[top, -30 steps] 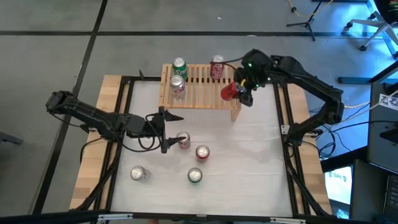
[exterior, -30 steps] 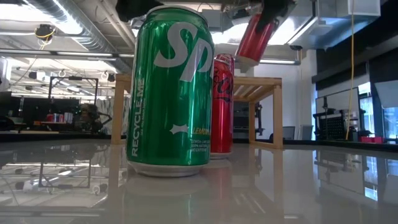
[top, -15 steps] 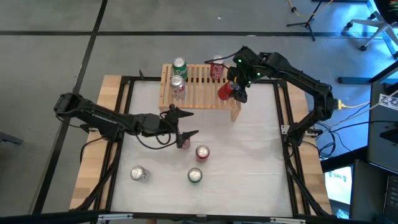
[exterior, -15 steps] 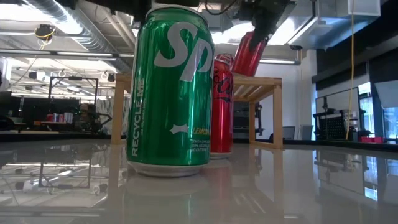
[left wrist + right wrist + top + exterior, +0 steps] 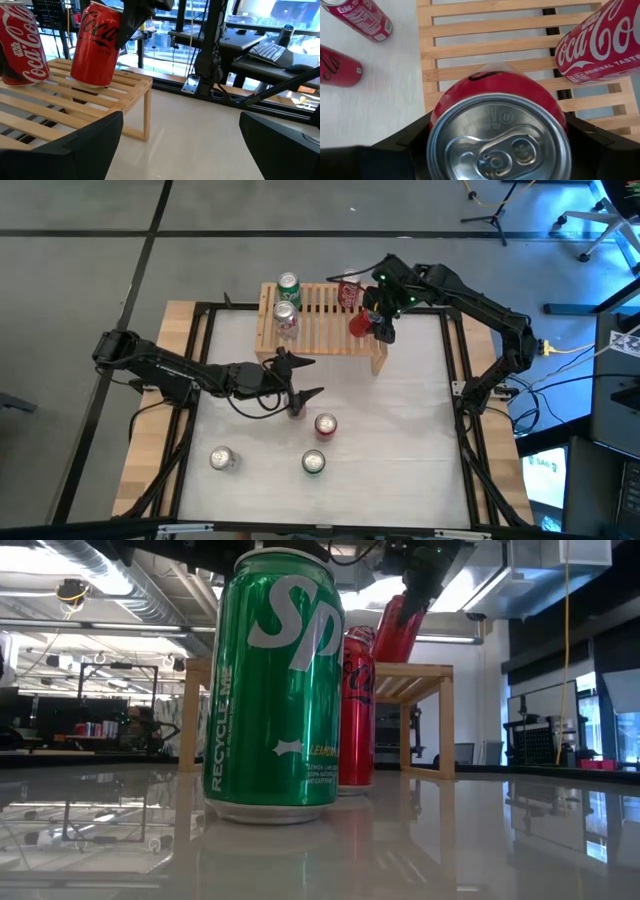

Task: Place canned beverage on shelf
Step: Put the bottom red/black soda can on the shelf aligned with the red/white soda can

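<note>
Bare slats mid-shelf [image 5: 318, 320] between a green and a silver can and red cans [image 5: 352, 305].

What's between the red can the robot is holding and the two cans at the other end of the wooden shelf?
From above, one upright red cola can stands on the shelf between the held can and the two left-end cans; otherwise only bare slats.

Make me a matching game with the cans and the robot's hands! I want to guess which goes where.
Things:
1. right gripper
2. left gripper
3. green can
4. silver-topped can

Places or states:
A. standing on the shelf
B. open, over the table
C. holding a red can
D. on the table, nearest the front left corner

Pairs: 1-C, 2-B, 3-A, 4-D
</note>
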Available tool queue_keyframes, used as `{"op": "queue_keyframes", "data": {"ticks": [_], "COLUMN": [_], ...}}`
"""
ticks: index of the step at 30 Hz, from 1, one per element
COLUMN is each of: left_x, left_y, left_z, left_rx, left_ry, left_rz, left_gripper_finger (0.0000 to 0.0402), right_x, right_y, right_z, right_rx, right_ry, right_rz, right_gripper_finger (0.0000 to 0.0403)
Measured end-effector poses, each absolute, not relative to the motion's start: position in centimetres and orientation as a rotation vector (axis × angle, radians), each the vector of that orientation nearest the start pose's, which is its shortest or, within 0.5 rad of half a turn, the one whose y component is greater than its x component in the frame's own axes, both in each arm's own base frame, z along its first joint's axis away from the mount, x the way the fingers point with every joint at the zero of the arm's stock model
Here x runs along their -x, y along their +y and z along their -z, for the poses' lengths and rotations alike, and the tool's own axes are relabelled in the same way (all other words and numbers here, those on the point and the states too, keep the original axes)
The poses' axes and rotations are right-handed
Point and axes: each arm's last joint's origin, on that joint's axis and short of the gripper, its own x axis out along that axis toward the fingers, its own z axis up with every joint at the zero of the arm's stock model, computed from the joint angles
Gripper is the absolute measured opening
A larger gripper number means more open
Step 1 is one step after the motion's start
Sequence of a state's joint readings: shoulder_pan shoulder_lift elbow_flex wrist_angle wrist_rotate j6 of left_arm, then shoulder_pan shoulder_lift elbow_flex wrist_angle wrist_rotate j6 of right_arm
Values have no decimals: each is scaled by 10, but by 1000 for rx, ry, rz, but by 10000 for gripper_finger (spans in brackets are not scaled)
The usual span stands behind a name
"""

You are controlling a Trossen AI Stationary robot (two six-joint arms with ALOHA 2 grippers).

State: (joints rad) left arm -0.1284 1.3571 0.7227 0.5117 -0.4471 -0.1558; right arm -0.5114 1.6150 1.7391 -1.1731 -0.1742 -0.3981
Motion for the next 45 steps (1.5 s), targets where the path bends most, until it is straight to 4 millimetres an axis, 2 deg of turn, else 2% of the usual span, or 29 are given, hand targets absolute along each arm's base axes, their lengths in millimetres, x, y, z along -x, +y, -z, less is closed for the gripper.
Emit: {"op": "queue_keyframes", "data": {"ticks": [37, 40, 45], "left_x": [-289, -289, -289], "left_y": [-25, -25, -25], "left_z": [-253, -253, -252], "left_rx": [121, 120, 120], "left_ry": [95, 95, 96], "left_rz": [-327, -327, -327], "left_gripper_finger": [390, 390, 390], "right_x": [-278, -278, -278], "right_y": [-150, -150, -155], "right_z": [-374, -374, -376], "right_rx": [36, 42, 75], "right_ry": [1028, 1030, 1039], "right_rz": [99, 99, 244], "right_gripper_finger": [314, 327, 364]}}
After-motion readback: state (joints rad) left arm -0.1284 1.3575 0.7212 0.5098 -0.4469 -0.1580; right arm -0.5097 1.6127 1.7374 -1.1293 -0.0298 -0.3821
